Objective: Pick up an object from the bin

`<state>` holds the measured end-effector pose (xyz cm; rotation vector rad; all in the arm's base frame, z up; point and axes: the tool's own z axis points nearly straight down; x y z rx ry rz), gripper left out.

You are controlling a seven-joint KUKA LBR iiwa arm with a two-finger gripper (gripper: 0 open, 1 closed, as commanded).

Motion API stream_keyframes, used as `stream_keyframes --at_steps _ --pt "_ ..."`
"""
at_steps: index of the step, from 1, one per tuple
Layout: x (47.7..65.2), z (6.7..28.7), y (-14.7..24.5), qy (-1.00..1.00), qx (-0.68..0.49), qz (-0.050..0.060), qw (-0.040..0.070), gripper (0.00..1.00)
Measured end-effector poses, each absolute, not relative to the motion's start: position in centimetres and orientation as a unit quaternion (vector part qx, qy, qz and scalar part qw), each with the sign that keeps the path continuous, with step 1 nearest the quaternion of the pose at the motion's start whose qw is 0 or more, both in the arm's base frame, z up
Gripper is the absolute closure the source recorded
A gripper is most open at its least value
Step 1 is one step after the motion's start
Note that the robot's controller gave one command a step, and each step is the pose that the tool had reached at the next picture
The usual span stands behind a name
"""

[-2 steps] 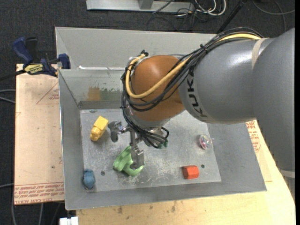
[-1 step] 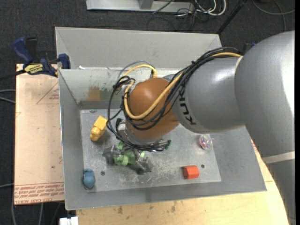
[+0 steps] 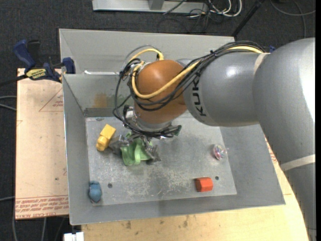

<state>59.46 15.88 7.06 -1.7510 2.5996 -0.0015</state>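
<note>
Pale green crumpled soft object (image 3: 133, 155): in the camera view it lies on the floor of the grey metal bin (image 3: 75, 114), left of centre and toward the back wall. The hand (image 3: 146, 143) is low over the object's upper right edge and overlaps it from this angle. The rounded orange wrist cover (image 3: 158, 92) and its yellow and black cables hide most of the hand. I cannot tell how far open the hand is, or whether it has hold of anything.

A yellow blocky plastic piece (image 3: 105, 137) lies just beside the green object, on its left. A small blue lump (image 3: 95, 191) sits in the near left corner. An orange-red cube (image 3: 203, 185) lies near the front edge to the right. A small shiny pinkish thing (image 3: 218, 152) lies well apart on the right.
</note>
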Motion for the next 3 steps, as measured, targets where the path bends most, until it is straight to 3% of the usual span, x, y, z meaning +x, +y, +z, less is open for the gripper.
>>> stream_keyframes --at_steps 1,2,3 --pt "59.3 7.1 16.0 0.829 -0.559 0.001 0.002 1.00" --pt "58.0 19.3 10.6 0.826 -0.564 -0.002 0.005 1.00" --pt "57.8 18.8 10.9 0.825 -0.566 0.001 0.002 0.00"
